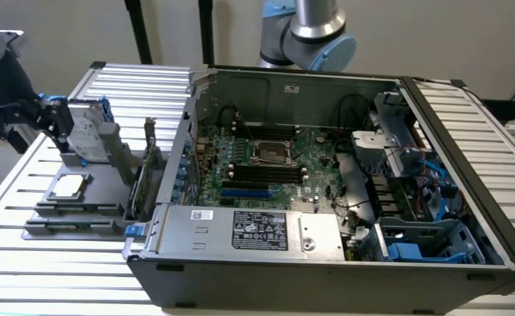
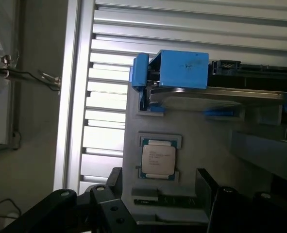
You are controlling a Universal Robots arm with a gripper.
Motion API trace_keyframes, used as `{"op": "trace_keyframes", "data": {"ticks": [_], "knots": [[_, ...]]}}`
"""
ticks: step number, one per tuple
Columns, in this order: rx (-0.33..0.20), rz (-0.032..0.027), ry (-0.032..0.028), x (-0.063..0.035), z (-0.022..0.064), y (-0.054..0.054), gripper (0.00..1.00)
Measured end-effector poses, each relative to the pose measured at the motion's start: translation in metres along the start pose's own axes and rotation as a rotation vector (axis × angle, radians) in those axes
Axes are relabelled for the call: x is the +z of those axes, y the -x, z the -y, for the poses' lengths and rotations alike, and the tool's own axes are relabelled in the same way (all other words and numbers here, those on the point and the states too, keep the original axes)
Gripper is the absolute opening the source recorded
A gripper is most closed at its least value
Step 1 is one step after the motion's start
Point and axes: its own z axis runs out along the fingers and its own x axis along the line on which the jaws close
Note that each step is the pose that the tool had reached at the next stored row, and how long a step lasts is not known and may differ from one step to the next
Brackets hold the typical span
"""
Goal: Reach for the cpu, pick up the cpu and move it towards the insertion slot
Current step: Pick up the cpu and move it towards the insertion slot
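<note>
the gripper [image 2: 159,174] hangs with its jaws spread wide, holding nothing. the cpu [image 2: 158,158] lies flat in its seat on the grey tray [image 2: 131,145], just ahead of the fingertips, in line with the gap between them, untouched. past the cpu stands the hard drive [image 2: 206,97]. the slot [image 1: 272,153] lies well away from the gripper, inside the open case [image 1: 327,276], toward the exterior view's right.

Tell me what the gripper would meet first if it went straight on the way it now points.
Probably the cpu: the wrist view shows it centred between the open fingers of the gripper, lying flat in its grey holder. Nothing appears between them, though the depth is unclear.
</note>
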Motion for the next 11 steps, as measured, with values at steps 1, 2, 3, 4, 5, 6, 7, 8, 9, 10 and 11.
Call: {"op": "trace_keyframes", "data": {"ticks": [1, 2, 3, 4, 5, 6, 7, 8, 9, 10, 11], "knots": [[-0.001, -0.0002, -0.0001, 0.0017, 0.0001, 0.0, 0.71], [-0.002, -0.0002, 0.0, 0.0036, 0.0002, 0.0, 0.71], [-0.003, -0.0004, -0.0001, 0.0053, 0.0004, 0.0, 0.71], [-0.005, -0.0005, -0.0001, 0.0071, 0.0005, 0.0, 0.71], [-0.006, -0.0003, 0.0, 0.0091, 0.0006, 0.0, 0.71], [-0.007, -0.0005, -0.0001, 0.0108, 0.0008, 0.0, 0.71], [-0.008, -0.0006, -0.0001, 0.0126, 0.0009, 0.0, 0.71], [-0.009, -0.0007, -0.0001, 0.0144, 0.0011, 0.0, 0.71], [-0.01, -0.0008, -0.0001, 0.0161, 0.0012, 0.001, 0.71], [-0.01, -0.0008, -0.0001, 0.018, 0.0015, 0.001, 0.71], [-0.01, -0.0006, -0.0001, 0.0199, 0.0017, 0.001, 0.71]]}}
